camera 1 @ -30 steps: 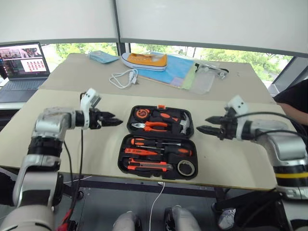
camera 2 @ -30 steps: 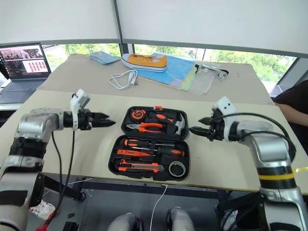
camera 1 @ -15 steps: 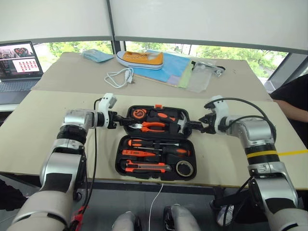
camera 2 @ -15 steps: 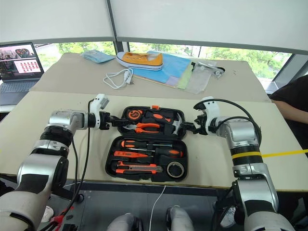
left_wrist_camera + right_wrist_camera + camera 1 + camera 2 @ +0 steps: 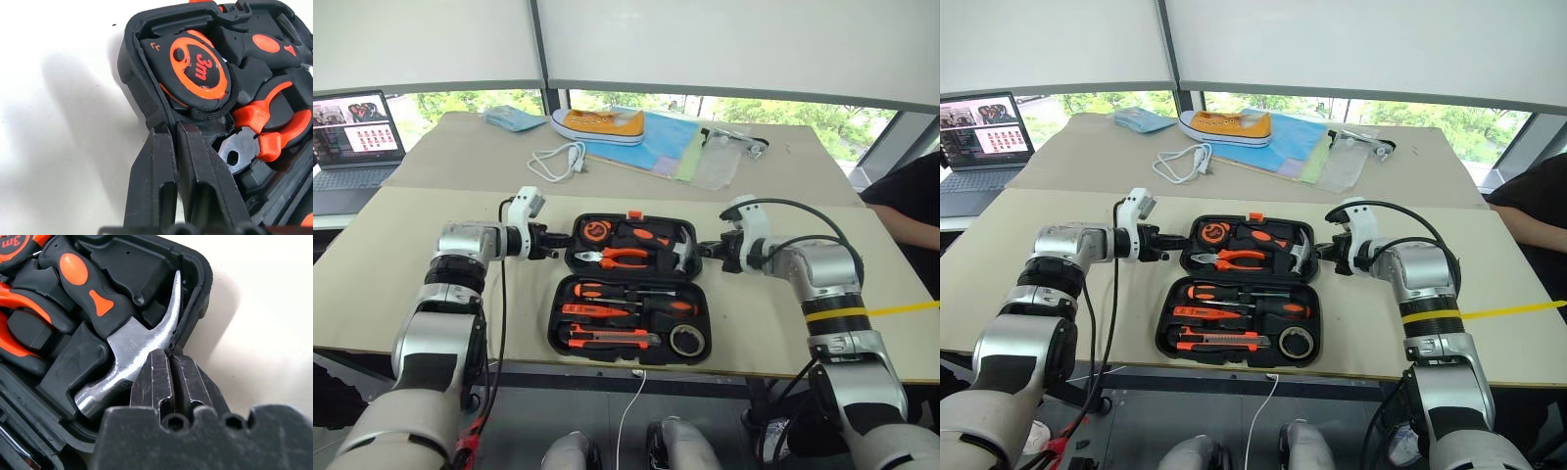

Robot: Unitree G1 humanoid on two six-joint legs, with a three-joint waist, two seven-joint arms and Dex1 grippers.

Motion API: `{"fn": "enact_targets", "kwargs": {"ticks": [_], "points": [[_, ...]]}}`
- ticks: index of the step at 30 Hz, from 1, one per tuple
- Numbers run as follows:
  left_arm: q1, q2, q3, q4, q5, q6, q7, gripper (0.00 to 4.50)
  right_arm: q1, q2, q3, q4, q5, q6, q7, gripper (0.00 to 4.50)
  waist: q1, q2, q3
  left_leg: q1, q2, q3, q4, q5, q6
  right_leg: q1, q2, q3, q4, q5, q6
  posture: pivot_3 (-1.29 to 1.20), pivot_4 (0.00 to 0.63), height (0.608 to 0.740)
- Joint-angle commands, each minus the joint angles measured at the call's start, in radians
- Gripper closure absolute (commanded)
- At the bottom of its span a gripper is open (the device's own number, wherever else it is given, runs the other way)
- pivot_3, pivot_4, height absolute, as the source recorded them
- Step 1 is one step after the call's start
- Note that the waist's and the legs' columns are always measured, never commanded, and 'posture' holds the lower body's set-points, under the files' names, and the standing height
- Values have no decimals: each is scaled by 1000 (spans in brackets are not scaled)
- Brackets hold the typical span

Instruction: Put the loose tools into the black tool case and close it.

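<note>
Case (image 5: 634, 286) open; two grippers (image 5: 558, 242) (image 5: 705, 249) pinch lid rim, fingers closed.

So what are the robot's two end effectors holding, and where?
Both pinch the far half of the black tool case: the left end effector on its left rim by the tape measure, the right end effector on its right rim by the hammer.

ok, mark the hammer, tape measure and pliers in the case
hammer (image 5: 128, 348): right wrist view, on the steel head.
tape measure (image 5: 199, 70): left wrist view, on the orange face.
pliers (image 5: 625, 258): left eye view, on the orange handles.
</note>
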Motion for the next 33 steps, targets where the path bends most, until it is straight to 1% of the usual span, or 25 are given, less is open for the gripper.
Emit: {"fn": "enact_targets", "kwargs": {"ticks": [1, 4, 10, 12, 14, 15, 17, 19, 21, 26, 28, 30, 33], "points": [[21, -7, -9, -72, -21, 11, -50, 4500, -10, 4, -16, -8, 8, 0, -11, 4419, 0, 0, 0, 0, 0, 0, 0, 0, 0, 0, 0, 0, 0, 0, 0, 0, 150, 718], [38, -7, 3, -107, -27, -12, -50, 4500, -26, 7, -33, -26, 9, -28, -22, 4419, 0, 0, 0, 0, 0, 0, 0, 0, 0, 0, 0, 0, 0, 0, 0, 0, 150, 718], [27, -35, 109, -179, -80, -148, 21, 4500, -50, 35, -76, -74, -10, -190, -90, 4419, 2, 0, 1, -1, 0, 0, 0, 0, 0, -1, -5, -1, 0, 0, 0, 0, 150, 718], [17, -46, 136, -189, -95, -191, 41, 4500, -57, 45, -88, -80, -10, -236, -111, 4419, 4, 0, 1, -5, -1, 0, 0, 0, 0, -4, -7, -1, 0, 0, -1, 0, 150, 718], [8, -58, 159, -204, -103, -257, 59, 4500, -62, 48, -88, -91, -30, -319, -131, 4419, 4, 0, 1, -7, -2, 0, 0, 0, 0, -7, -7, -1, 1, 4, -7, 0, 150, 718], [6, -62, 164, -212, -105, -285, 62, 4500, -63, 49, -87, -95, -36, -351, -138, 4419, 3, 0, 1, -9, -2, 1, 0, 1, 0, -9, -7, -2, 1, 4, -7, 0, 150, 718], [21, -70, 156, -237, -93, -347, 67, 4500, -47, 45, -81, -112, -54, -419, -145, 4419, 2, 0, 1, -17, -2, 1, 0, 2, 0, -18, -7, -2, 3, 5, -8, 0, 150, 718], [40, -75, 142, -260, -78, -402, 73, 4500, -27, 39, -72, -129, -71, -479, -147, 4419, 0, 0, 1, -20, -3, 1, 0, 3, 0, -21, -5, -4, 6, 5, -8, 0, 150, 718], [90, -78, 110, -299, -48, -466, 79, 4500, 31, 29, -60, -158, -93, -534, -140, 4419, -2, 0, 1, -22, -2, 1, 0, 3, 0, -21, 0, -4, 5, 5, -8, 0, 150, 718], [224, -81, 63, -383, 15, -622, 128, 4500, 176, 30, -61, -230, -111, -626, -153, 4419, 0, 0, 1, -21, -2, 1, -3, 3, 0, -20, 2, -4, 0, 5, -8, 0, 150, 718], [276, -82, 56, -417, 40, -693, 171, 4500, 233, 28, -56, -254, -143, -704, -173, 4419, 2, 0, 0, -20, -1, 1, -3, 3, 0, -18, 3, -4, -1, 5, -8, 0, 150, 718], [337, -79, 56, -472, 66, -751, 227, 4500, 308, 14, -38, -280, -213, -860, -205, 4419, 5, 0, 0, -18, -1, 1, -3, 3, 0, -17, 2, -3, -1, 4, -8, 0, 150, 718], [400, -74, 67, -546, 74, -776, 297, 4500, 396, -1, -24, -306, -285, -1012, -240, 4419, 6, 0, 0, -15, -1, 2, -3, 3, 0, -16, 2, 0, -3, 3, -5, 0, 150, 718]]}}
